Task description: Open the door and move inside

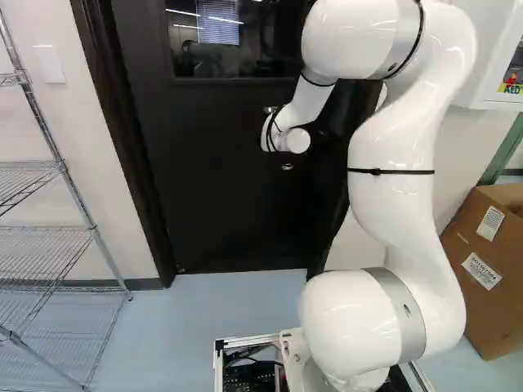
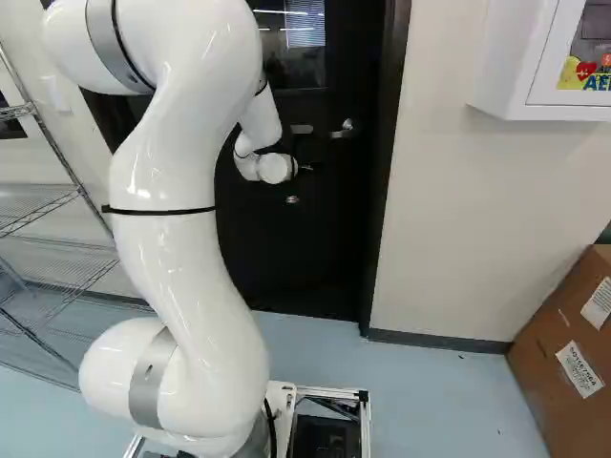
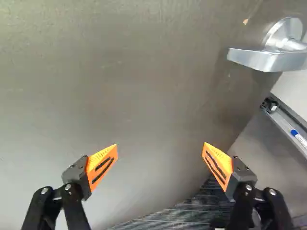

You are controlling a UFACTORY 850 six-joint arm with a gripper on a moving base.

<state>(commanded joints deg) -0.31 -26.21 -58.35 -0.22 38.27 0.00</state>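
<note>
The white arm reaches ahead toward a dark door with a window in its upper part. At the arm's far end, the black gripper is near the door (dark on dark, so hard to pick out in the base views). In the wrist view, the gripper has its 2 orange-padded fingers spread wide apart, with nothing held between them. The silver lever handle is ahead of the fingers and off to 1 side, near the door's edge, apart from both. Past that edge are a pale rail with a blue-capped marker on it, and a striped dark floor. How far the door stands open, I cannot tell.

A wire rack stands at the left of the left base view. At the right of both base views are a brown cardboard box and a white wall cabinet.
</note>
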